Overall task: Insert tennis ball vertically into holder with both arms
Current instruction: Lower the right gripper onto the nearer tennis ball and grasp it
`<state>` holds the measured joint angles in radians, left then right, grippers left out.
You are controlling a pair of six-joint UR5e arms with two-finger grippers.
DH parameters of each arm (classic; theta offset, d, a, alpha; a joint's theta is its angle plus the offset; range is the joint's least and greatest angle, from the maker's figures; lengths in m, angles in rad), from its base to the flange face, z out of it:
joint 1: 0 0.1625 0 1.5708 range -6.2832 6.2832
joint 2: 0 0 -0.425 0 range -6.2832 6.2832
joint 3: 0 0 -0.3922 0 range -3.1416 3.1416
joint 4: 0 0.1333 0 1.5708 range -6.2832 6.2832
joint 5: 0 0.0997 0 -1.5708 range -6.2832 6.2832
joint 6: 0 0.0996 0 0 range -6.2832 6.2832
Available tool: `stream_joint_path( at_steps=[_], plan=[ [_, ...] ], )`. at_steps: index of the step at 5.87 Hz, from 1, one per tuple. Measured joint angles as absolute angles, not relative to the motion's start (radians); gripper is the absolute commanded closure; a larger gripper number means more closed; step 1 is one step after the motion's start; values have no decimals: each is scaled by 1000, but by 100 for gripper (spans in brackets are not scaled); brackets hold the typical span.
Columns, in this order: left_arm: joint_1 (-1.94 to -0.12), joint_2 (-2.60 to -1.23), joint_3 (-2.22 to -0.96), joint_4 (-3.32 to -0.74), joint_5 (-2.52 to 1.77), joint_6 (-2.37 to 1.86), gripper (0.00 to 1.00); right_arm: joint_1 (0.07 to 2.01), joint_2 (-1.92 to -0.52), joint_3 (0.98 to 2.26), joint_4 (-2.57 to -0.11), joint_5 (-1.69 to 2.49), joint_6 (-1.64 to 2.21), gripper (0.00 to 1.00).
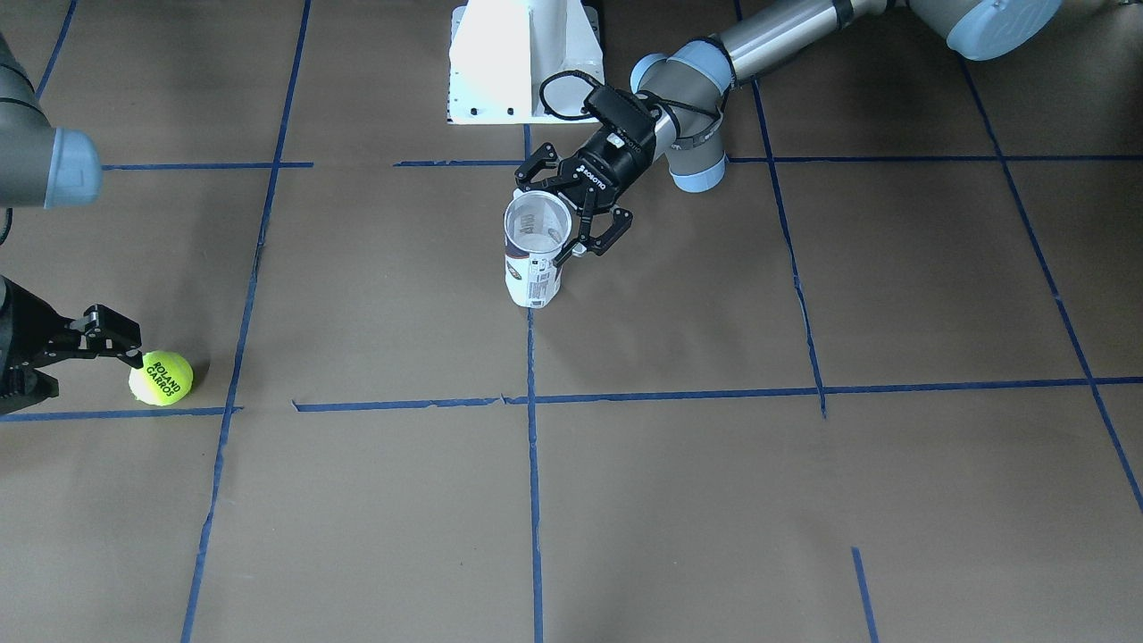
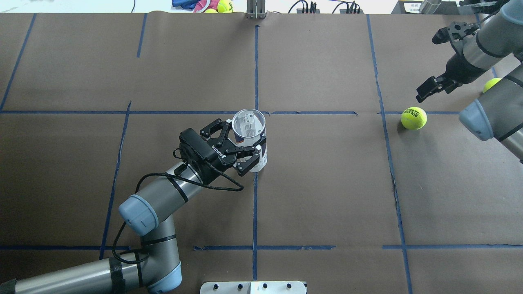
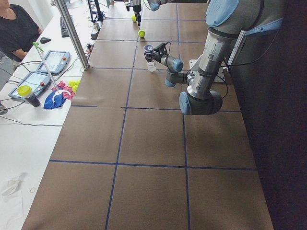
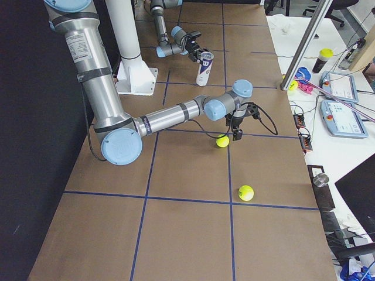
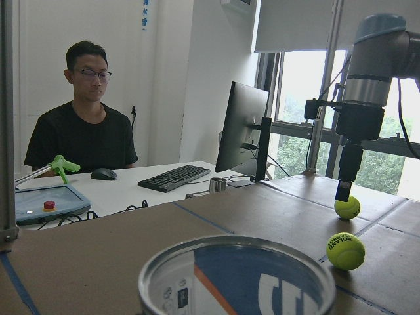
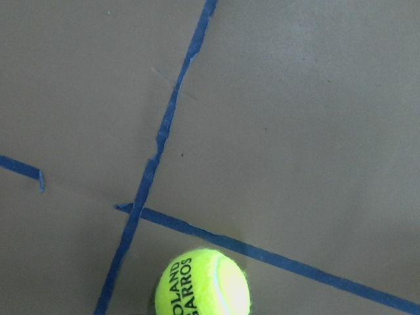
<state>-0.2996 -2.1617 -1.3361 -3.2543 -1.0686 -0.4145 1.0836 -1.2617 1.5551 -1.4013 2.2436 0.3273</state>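
On table point(image 2: 327, 183), left fingers point(image 2: 241, 162) clamped on holder point(image 1: 533, 277); right fingers point(image 2: 427, 87) apart by tennis ball point(image 2: 414, 118)

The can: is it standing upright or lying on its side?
Upright: the can stands on its base, open mouth facing up.

Overhead and front views face each other across the table point(image 1: 714, 491), both showing the holder point(image 1: 533, 272); wrist cameras look close.

Left fingers point(image 2: 245, 164) seemingly clamped — right fingers point(image 2: 427, 87) spread wide.
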Motion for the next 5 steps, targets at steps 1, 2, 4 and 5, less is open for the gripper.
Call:
stream_joint_path(
  at_steps=[1, 2, 4, 5],
  plan=[
    [-299, -2162, -1334, -3257, -1068, -402, 15, 1066, -1261, 1540, -1390, 2235, 327, 1],
    [-298, -2163, -1334, -3258, -1068, -397, 14, 1051, -1262, 1532, -1384, 2230, 328, 1],
    [-298, -2164, -1334, -3264, -1068, -397, 14, 1007, -1264, 1507, -1379, 2213, 327, 1],
    [-299, -2163, -1335, -3265, -1068, -397, 14, 983, -1262, 1490, -1370, 2184, 327, 3]
  ],
)
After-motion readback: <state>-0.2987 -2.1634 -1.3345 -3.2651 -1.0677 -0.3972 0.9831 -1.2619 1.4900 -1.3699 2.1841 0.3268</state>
